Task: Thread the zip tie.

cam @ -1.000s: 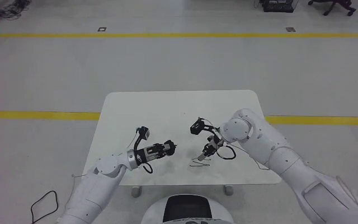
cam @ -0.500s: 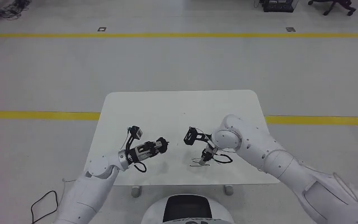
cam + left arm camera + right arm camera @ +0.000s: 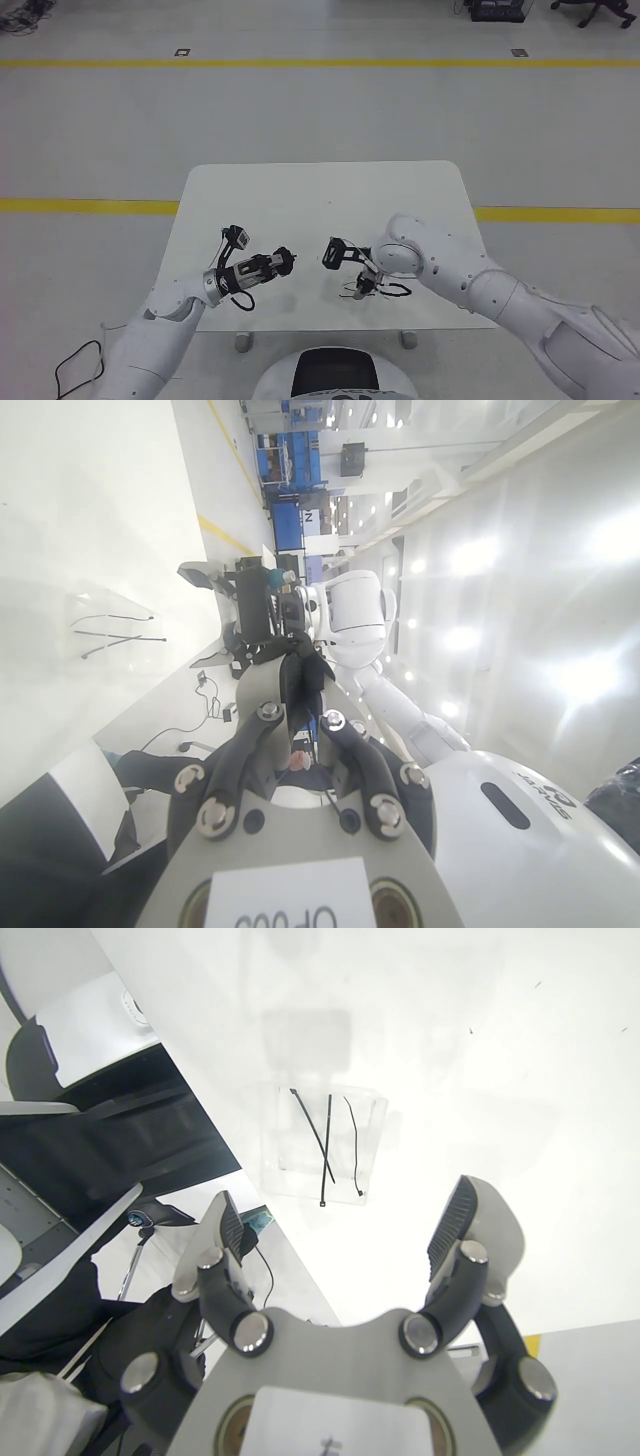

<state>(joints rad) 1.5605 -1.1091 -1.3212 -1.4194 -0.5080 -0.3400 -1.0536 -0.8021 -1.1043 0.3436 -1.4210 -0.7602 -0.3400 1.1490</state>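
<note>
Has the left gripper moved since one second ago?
Yes. Seen from above, the left gripper has shifted toward the table's left edge, away from its middle.

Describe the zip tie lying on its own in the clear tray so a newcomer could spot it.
On the white table, near its edge, a clear tray sits under the open right tool. Inside, two black zip ties cross; the lone zip tie curves gently beside them, touching neither.

Zip ties [image 3: 350,293] in the top view, tiny and partly behind the right claw [image 3: 363,285]
</note>
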